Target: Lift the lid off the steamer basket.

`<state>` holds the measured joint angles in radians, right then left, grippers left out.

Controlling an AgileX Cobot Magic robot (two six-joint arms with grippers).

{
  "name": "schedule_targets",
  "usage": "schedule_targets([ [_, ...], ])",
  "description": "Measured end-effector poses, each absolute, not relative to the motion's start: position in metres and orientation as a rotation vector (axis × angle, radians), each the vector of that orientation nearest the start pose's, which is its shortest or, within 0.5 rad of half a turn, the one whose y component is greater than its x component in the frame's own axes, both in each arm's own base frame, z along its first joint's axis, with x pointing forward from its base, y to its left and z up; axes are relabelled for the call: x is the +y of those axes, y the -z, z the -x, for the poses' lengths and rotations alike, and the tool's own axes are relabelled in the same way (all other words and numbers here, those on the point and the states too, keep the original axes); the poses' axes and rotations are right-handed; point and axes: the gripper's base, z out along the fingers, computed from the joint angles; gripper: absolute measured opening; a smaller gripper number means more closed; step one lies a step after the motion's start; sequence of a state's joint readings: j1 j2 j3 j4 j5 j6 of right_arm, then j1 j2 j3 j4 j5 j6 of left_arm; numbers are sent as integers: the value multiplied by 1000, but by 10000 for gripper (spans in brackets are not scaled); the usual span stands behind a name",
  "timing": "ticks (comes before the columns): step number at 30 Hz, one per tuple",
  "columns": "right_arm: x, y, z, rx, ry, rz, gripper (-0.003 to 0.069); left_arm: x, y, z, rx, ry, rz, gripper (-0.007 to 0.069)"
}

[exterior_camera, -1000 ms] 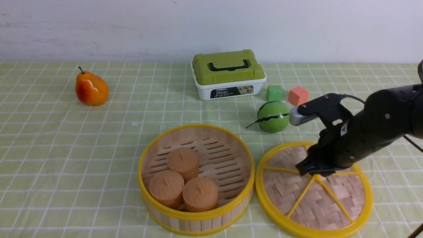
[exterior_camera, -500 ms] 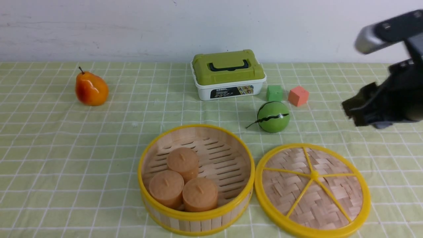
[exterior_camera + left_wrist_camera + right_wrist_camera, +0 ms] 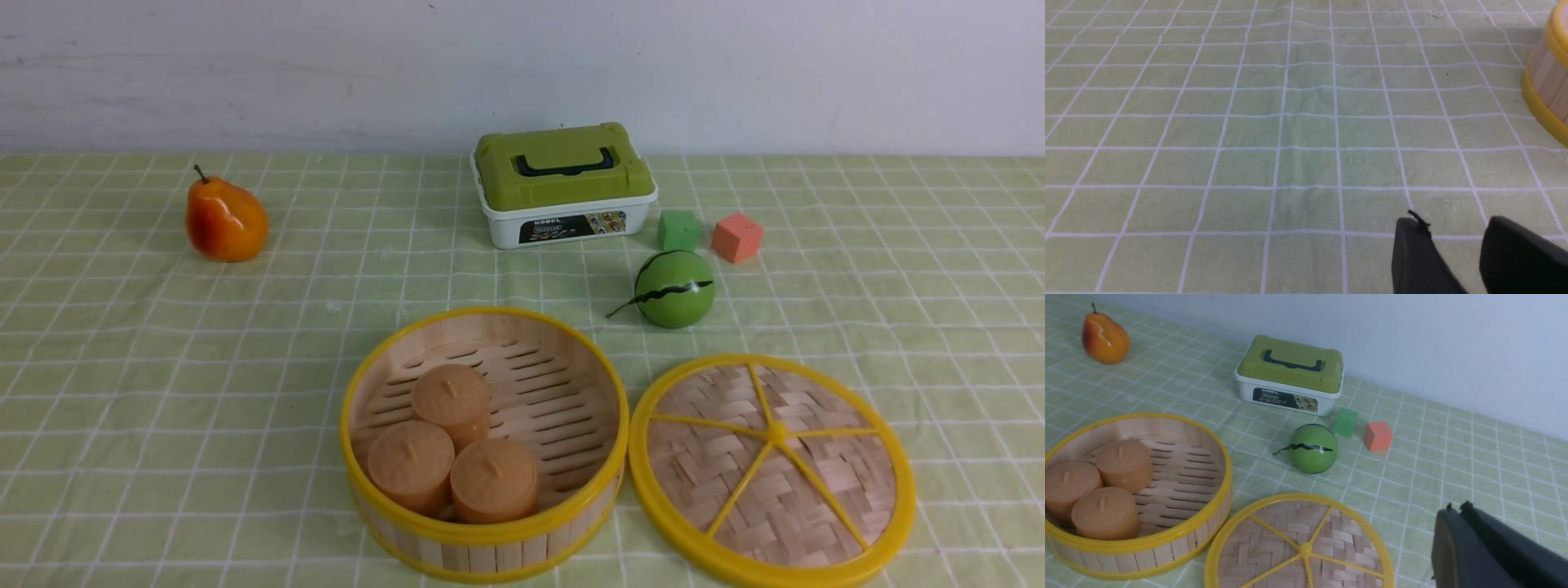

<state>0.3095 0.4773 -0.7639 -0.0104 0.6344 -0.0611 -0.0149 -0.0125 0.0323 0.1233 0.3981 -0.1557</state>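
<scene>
Woven bamboo disc lid with yellow rim and spokes (image 3: 775,482) is off, lying flat on the green checked cloth (image 3: 163,367), just right of the round wood-slat steamer basket with yellow rims (image 3: 486,535). Rims touch or nearly touch; can't tell which. Basket is uncovered, with three brown round cakes (image 3: 411,469) in its near-left part. Green ball (image 3: 674,288) sits beyond the lid. Left gripper (image 3: 1451,224): fingers apart, nothing between, over cloth near the basket wall. Right gripper (image 3: 1457,508): fingers together, empty, clear of the lid.

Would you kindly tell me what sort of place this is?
Probably a staged tabletop test setup rather than a kitchen: checked cloth, bare wall, and toy-like props such as the pear, steamer basket and its lid alongside.
</scene>
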Motion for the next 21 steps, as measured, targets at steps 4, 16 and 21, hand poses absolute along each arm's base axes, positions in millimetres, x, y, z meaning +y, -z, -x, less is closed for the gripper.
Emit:
schedule_targets([
  [4, 21, -376, -68, 1785, -156, 340, -22, 4, -168, -52, 1897, -7, 58, 239],
  [16, 21, -346, -78, 1682, -44, 406, -12, 4, -168, -52, 1897, -7, 58, 239],
  [21, 24, -272, -81, 1605, -145, 321, -7, 4, -168, -52, 1897, -7, 58, 239],
])
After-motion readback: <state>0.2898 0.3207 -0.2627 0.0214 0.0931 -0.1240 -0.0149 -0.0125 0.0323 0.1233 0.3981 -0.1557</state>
